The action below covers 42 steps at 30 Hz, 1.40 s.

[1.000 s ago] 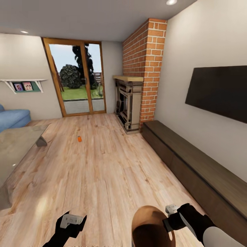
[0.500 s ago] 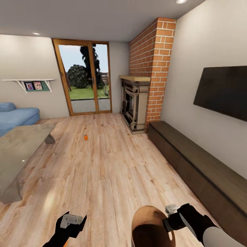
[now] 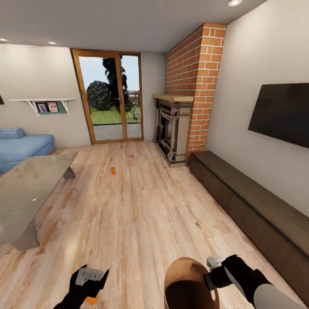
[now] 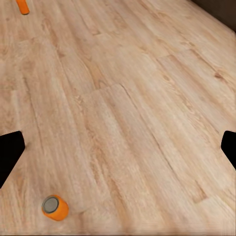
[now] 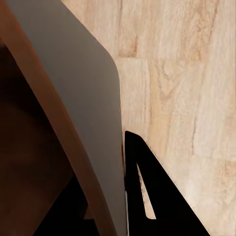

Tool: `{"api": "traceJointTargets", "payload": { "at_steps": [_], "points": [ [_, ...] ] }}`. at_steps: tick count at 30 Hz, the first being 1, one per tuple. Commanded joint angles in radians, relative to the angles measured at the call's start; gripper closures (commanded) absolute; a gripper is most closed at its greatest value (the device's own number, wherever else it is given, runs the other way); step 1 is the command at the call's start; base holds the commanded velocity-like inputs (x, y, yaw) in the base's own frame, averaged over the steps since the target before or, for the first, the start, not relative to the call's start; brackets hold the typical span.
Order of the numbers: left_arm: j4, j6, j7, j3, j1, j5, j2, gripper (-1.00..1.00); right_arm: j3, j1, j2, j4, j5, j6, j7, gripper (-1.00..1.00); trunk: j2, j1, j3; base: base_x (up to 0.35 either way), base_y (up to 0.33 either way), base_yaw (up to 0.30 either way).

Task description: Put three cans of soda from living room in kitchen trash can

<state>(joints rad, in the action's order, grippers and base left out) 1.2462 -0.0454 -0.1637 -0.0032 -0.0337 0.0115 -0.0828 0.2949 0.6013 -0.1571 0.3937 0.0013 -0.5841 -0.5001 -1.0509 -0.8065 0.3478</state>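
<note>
We note the right pincer (image 3: 214, 274) clamped on the bin's (image 3: 189, 285) rim and the left pincer (image 3: 92, 279) spread above a floor can (image 4: 55, 207), which a careless descent could topple; another can (image 3: 112, 171) lies near the glass doors.

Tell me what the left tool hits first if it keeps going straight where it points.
Probably bare light wooden plank floor: the open left tool points down at it, and the small orange soda can lies off to one side.

My head view has panned left; a soda can (image 3: 91, 299) on the floor (image 3: 141, 214) now shows under my left tool (image 3: 91, 281).
</note>
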Motion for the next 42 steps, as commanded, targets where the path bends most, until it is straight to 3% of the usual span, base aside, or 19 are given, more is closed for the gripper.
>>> {"api": "traceJointTargets", "payload": {
  "at_steps": [1, 25, 42],
  "points": [
    [0.000, 0.000, 0.000, 0.000, 0.000, 0.000, 0.000, -1.00, -0.004, 0.000, 0.002, 0.001, -0.023, -0.007, -0.008, 1.00, 0.000, 0.000, 0.000, -0.207, 0.234, 0.135],
    [0.001, 0.001, 0.001, -0.001, 0.000, 0.000, -0.001, -1.00, -0.005, -0.006, 0.010, 0.002, -0.021, -0.006, -0.007, 1.00, 0.000, 0.000, 0.000, -0.211, 0.211, 0.231],
    [0.001, 0.004, 0.001, -0.003, 0.000, 0.001, 0.000, -1.00, -0.004, -0.009, 0.011, 0.002, -0.021, -0.005, 0.000, 1.00, 0.000, 0.000, -0.004, -0.171, 0.149, 0.128]
  ]
}}
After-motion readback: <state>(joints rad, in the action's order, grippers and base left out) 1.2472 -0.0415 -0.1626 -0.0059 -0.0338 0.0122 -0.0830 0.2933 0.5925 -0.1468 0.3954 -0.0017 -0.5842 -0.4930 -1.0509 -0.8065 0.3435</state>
